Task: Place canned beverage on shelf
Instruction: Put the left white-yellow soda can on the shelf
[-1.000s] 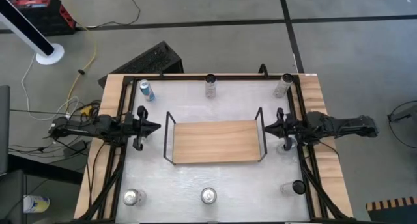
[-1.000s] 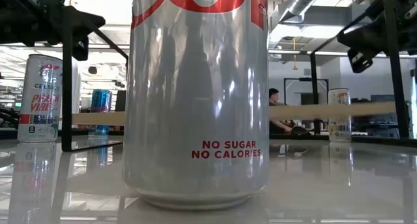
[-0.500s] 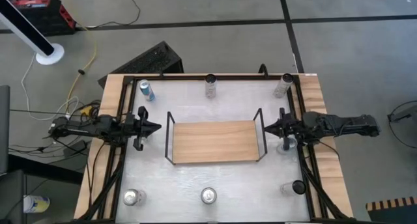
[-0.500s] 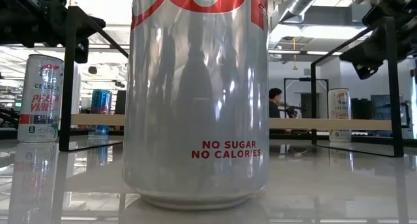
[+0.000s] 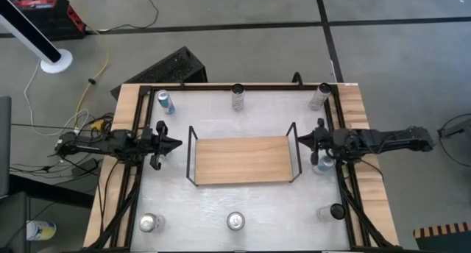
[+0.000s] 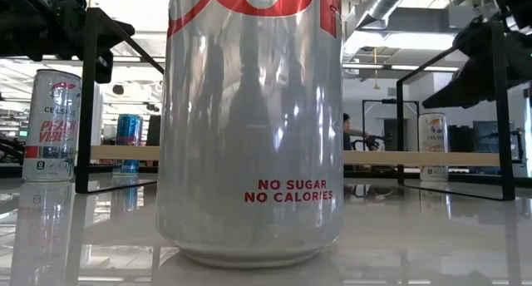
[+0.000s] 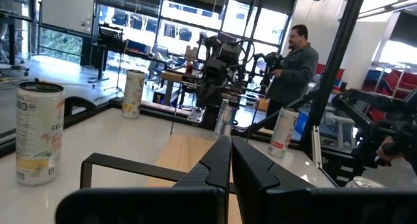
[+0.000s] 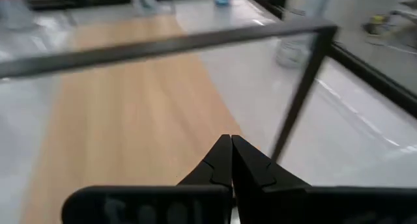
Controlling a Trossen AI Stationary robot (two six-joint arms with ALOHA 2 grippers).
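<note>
Seven cans are spread around the edge of the white desk (image 5: 221, 201), so that each lies within reach of one arm or the other: a blue can (image 5: 165, 102), a grey can (image 5: 238, 96) and a pale can (image 5: 319, 96) along the far edge, two silver-topped cans (image 5: 150, 223) (image 5: 235, 221) and a dark-topped can (image 5: 335, 211) along the near edge, and one more can (image 5: 321, 164) just beside the right end of the shelf. The shelf (image 5: 244, 160) is set in the middle of the desk, and its wooden board is seen to be bare, so no can has been placed on it yet.

The left gripper (image 5: 175, 143) is held just outside the shelf's left end rail, its fingers (image 7: 225, 160) pressed together on nothing; it appears to be waiting. The right gripper (image 5: 300, 137) is pointed over the right end rail toward the board, its fingers (image 8: 229, 160) likewise closed and empty. Since nothing is gripped, a can has first to be chosen, probably the one nearest the right arm. In the low view the foreground is filled by a silver can (image 6: 249, 120) marked as sugar-free.
</note>
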